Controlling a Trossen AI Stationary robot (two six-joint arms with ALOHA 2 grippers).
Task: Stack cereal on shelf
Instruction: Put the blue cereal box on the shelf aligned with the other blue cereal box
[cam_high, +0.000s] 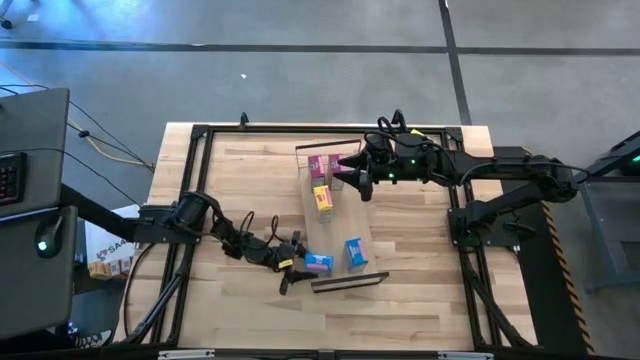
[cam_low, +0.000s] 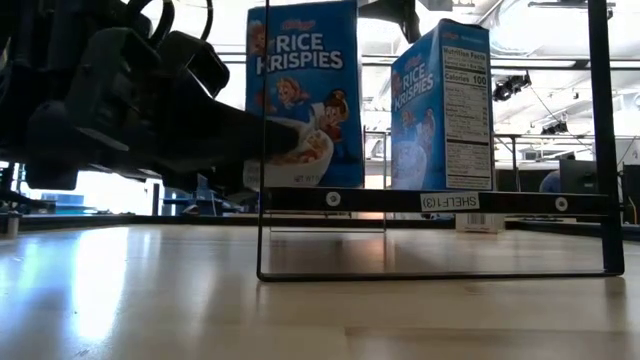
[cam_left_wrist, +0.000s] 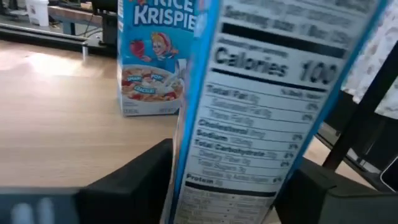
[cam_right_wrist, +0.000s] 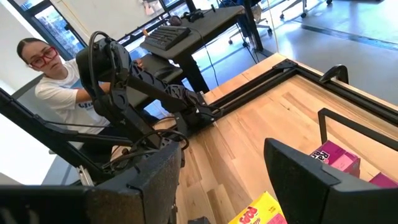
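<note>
The shelf (cam_high: 338, 228) is a pale plank with black end frames lying across the table's middle. On it stand two pink cereal boxes (cam_high: 322, 165) at its far end, one yellow one in front of them and one light-blue box (cam_high: 355, 250) near its near end. My left gripper (cam_high: 300, 265) is opening around the second light-blue box (cam_high: 318, 263) at the plank's left edge. My right gripper (cam_high: 352, 176) hovers open over the pink boxes, which show beyond its right finger, with a yellow box (cam_right_wrist: 261, 214) between its fingers. My left gripper has the light-blue box between its two fingers (cam_left_wrist: 134, 180), one at each wide face low down, with the narrow nutrition side (cam_left_wrist: 261, 124) turned toward the wrist. The fingers come level from the table's left. The box stands upright (cam_low: 305, 90); whether its bottom rests on the plank I cannot tell.
The shelf's thin black near frame (cam_low: 262, 150) stands close to the box between my left gripper's fingers. The table's black rail (cam_high: 190, 200) borders the wood. A person (cam_right_wrist: 50, 74) sits beyond the table's left side, beside a desk with a keyboard (cam_right_wrist: 168, 34).
</note>
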